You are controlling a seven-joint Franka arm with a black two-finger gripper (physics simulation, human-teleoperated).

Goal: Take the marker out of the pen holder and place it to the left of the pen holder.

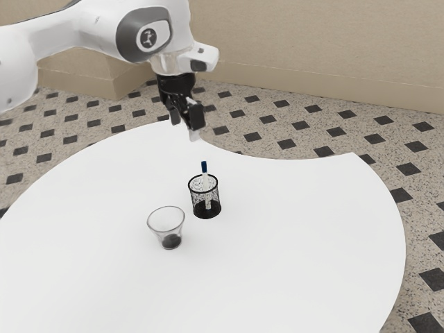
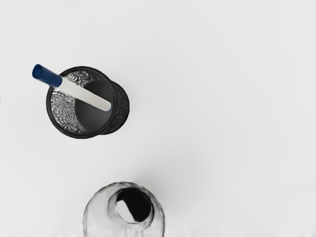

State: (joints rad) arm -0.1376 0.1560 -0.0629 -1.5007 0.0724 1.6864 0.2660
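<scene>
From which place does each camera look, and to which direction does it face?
Exterior view: beside my arm, raised, facing obliquely down over the table; my arm and gripper show.
Wrist view: mounted at my arm's end, facing steeply down onto the table.
Both views share the pen holder, the marker leaning in it and the clear glass.

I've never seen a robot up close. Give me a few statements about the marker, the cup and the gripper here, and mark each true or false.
1. The marker leans inside the mesh pen holder. True.
2. The gripper is holding the marker. False: the gripper is above the marker, apart from it.
3. The marker's blue end sticks up past the pen holder's rim. True.
4. The clear cup stands inside the pen holder. False: it stands beside the holder, with a gap between them.
5. The table under them is white. True.
</scene>
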